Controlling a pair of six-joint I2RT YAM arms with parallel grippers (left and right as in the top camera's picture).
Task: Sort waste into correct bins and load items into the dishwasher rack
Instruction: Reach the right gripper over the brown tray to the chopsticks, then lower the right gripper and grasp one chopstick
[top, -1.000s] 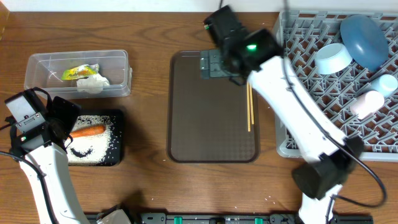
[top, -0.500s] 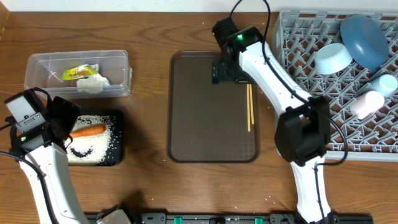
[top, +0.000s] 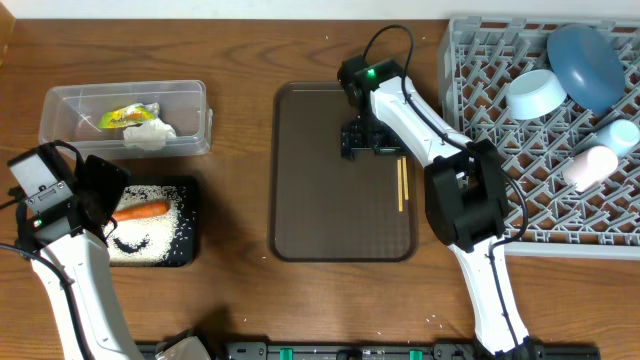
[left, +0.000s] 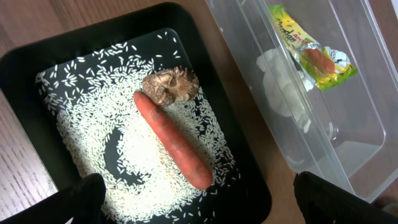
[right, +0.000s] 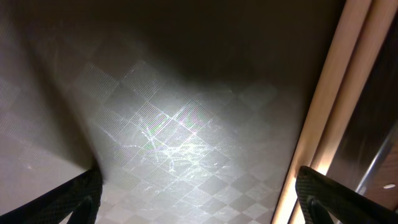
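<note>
Over the brown serving tray (top: 330, 210), my right gripper (top: 366, 140) hangs low and open, nothing between its fingers. The wooden chopsticks (top: 401, 185) lie just to its right; in the right wrist view the chopsticks (right: 329, 106) run past the right finger's inner side, gripper (right: 199, 202). My left gripper (left: 205, 202) stands open above the black tray (left: 25, 56), which holds the carrot (left: 174, 140), a brown lump (left: 171, 85) and rice (left: 93, 137). The clear tub (top: 190, 100) holds the wrapper (top: 128, 116) and crumpled paper (top: 150, 135).
The grey rack (top: 480, 60) fills the right side and carries the dark blue plate (top: 585, 62), pale blue bowl (top: 535, 92), a pale blue cup (top: 622, 135) and a whitish cup (top: 590, 165). Bare wooden table lies between the bins and the serving tray.
My right arm has swung down and toward the near side, bringing its gripper low over the serving tray beside the chopsticks. The left arm has stayed still.
</note>
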